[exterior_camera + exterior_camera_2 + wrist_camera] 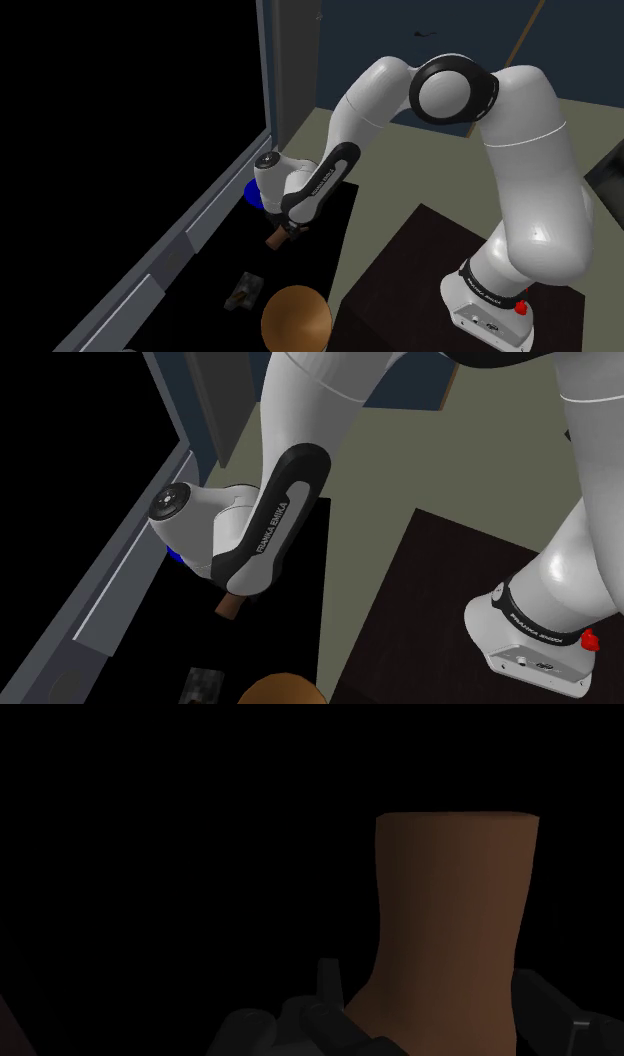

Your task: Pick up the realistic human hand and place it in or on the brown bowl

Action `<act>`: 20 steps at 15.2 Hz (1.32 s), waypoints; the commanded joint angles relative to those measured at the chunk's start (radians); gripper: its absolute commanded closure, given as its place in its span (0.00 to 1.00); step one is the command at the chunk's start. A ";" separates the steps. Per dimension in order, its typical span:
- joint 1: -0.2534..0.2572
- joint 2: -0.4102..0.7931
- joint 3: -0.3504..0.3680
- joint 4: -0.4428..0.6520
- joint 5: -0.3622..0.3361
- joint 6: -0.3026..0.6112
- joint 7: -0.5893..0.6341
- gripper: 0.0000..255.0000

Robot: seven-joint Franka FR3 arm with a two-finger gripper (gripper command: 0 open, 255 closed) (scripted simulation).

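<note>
Over the black tabletop (325, 240), the gripper (432, 989) pinches the hand (455, 924) — its wrist juts past the fingers (332, 989), so it may twist loose before reaching the bowl (297, 318).

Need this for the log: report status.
Gripper shut on the hand. Brown bowl apart from it. Small dark object beside bowl.

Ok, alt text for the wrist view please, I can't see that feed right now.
A brown model hand, its flat-cut wrist end pointing away from the camera, sits clasped in the gripper, whose two black fingers press against its sides. Everything around it is dark.
</note>
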 commanded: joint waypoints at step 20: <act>-0.043 -0.129 0.058 -0.042 0.063 -0.084 -0.046 1.00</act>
